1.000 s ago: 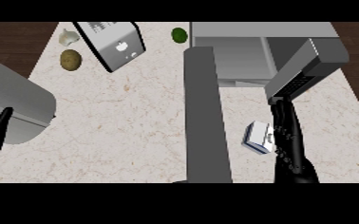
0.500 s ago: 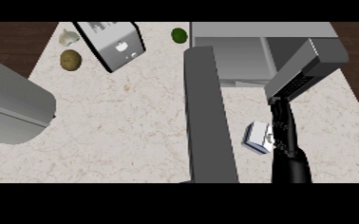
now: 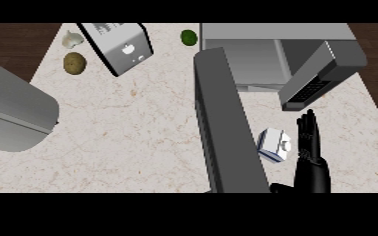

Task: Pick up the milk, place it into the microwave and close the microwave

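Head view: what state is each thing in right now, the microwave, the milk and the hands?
microwave: door open.
milk: on the counter, outside the microwave, unheld.
right hand: open, fingers straight, beside the milk.
left hand: out of view.

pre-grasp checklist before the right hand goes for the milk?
1. Microwave door open: ok, it stands open.
2. Milk reachable: ok, it is on the counter between the door and the right hand.
3. Right hand ready: ok, its fingers are straight, just right of the milk.
4. Milk gripped: not ok, nothing curls round it.
5. Left hand out of the path: cannot tell, it is out of view.
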